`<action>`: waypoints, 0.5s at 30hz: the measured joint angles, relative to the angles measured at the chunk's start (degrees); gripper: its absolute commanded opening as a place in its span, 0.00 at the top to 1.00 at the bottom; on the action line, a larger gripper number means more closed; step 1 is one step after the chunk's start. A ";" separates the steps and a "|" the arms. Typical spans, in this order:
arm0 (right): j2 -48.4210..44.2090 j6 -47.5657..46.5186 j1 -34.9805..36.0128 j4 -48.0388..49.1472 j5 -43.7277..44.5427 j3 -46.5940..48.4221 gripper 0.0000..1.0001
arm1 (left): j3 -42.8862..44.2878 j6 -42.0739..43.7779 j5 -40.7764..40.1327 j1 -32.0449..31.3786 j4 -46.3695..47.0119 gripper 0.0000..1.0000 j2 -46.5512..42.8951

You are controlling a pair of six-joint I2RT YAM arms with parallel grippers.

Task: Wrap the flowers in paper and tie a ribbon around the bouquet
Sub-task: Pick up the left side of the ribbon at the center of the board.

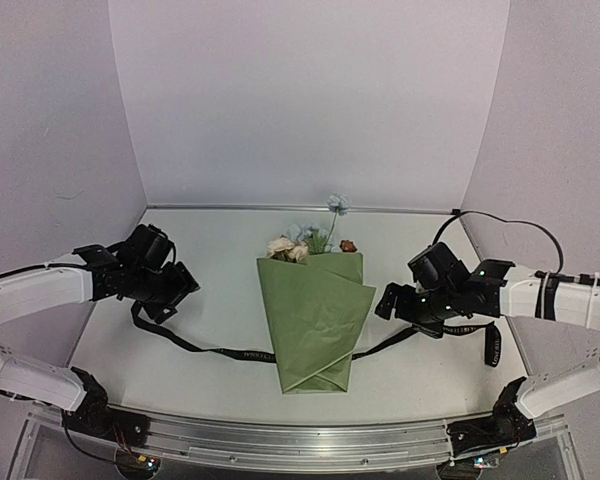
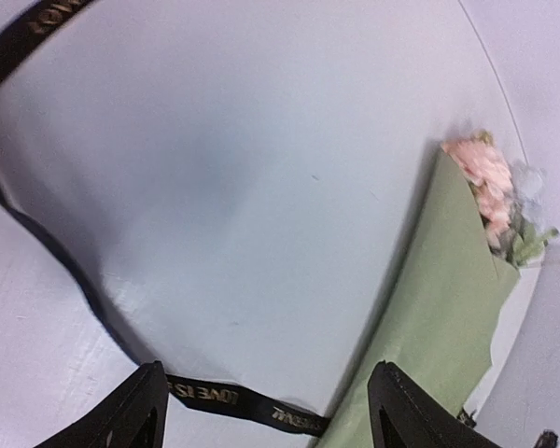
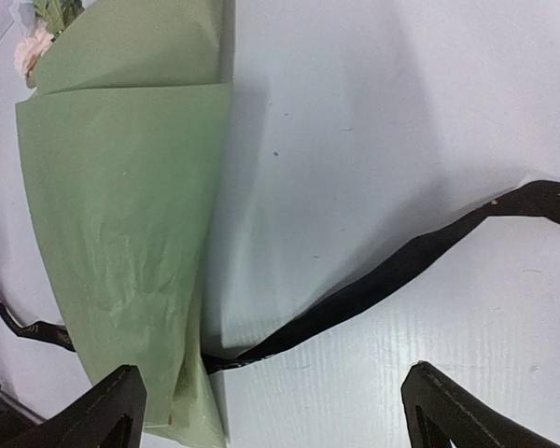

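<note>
The bouquet lies in the middle of the table as an olive-green paper point(image 1: 315, 315) cone, narrow end toward me. The flowers point(image 1: 298, 243) stick out of its far wide end. The black ribbon point(image 1: 215, 349) passes under the cone's lower part and comes out on the right point(image 1: 390, 343). My left gripper point(image 1: 172, 292) hovers left of the cone, open. In the left wrist view its fingers point(image 2: 135, 411) frame the ribbon point(image 2: 243, 403) beside the paper point(image 2: 439, 308). My right gripper point(image 1: 390, 300) is open to the right of the cone, above the ribbon point(image 3: 401, 266) and near the paper point(image 3: 121, 205).
White walls close the table at the back and both sides. A metal rail point(image 1: 300, 440) runs along the near edge between the arm bases. A black cable point(image 1: 510, 222) arcs over the back right corner. A ribbon end curls under the right arm point(image 1: 492, 345).
</note>
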 measured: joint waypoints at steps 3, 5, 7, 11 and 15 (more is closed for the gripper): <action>-1.47 -0.54 0.00 -1.18 3.14 -0.91 0.02 | -1.59 -2.20 -4.11 2.58 -4.52 0.27 -1.71; -2.79 -0.55 -0.02 -1.53 5.25 -2.01 0.02 | -2.53 -3.43 -6.09 3.74 -6.46 0.29 -1.50; -4.33 -0.47 -0.18 -1.92 7.33 -3.36 0.02 | -3.17 -4.49 -7.51 4.11 -7.90 0.31 -0.69; -7.09 0.47 -1.25 -3.97 10.59 -5.22 0.02 | -3.41 -6.12 -9.49 4.52 -8.95 0.38 2.68; -9.00 1.74 -3.55 -5.90 12.00 -6.19 0.02 | -3.41 -6.34 -10.46 5.94 -8.49 0.41 6.38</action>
